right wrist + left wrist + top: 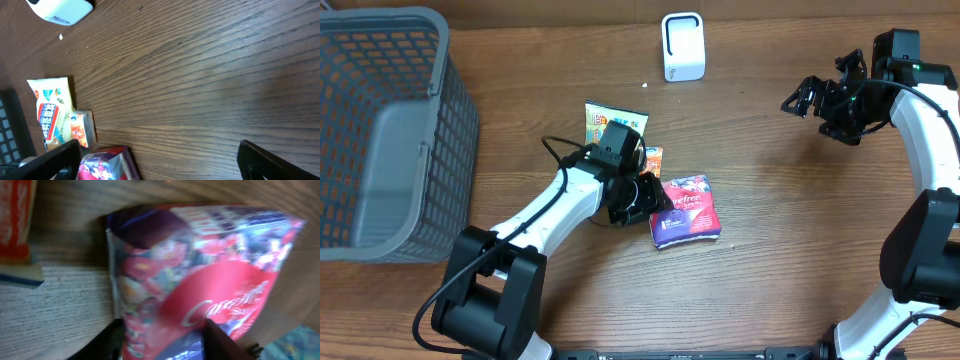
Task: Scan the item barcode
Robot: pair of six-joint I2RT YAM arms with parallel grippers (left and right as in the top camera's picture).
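1. overhead view: a grey plastic lattice basket [460, 110] stands on the brown wooden table [770, 260], well apart from the left gripper [640, 197] and off to its left.
2. a yellow and white flat snack packet [611, 122] lies just behind the left gripper's wrist. a small orange cardboard box [653, 158] sits just beside that packet and close to the gripper's side.
3. the left gripper's jaws stand partway narrowed at the left edge of the purple and red glossy foil pouch [688, 210], which lies flat on the table straight ahead of them. in the left wrist view the pouch [200, 265] fills the space ahead of the gripper [162, 347], with a dark finger at each side of its near end. i cannot tell whether they actually pinch it.
4. a white rounded plastic scanner box [682, 46] stands upright, well beyond the left gripper and well to the left of the right gripper [810, 100].
5. the right gripper holds its jaws spread wide over bare wood, with nothing between them. in its wrist view the fingers [50, 160] frame the table, and the pouch [107, 162] shows just beside one fingertip.
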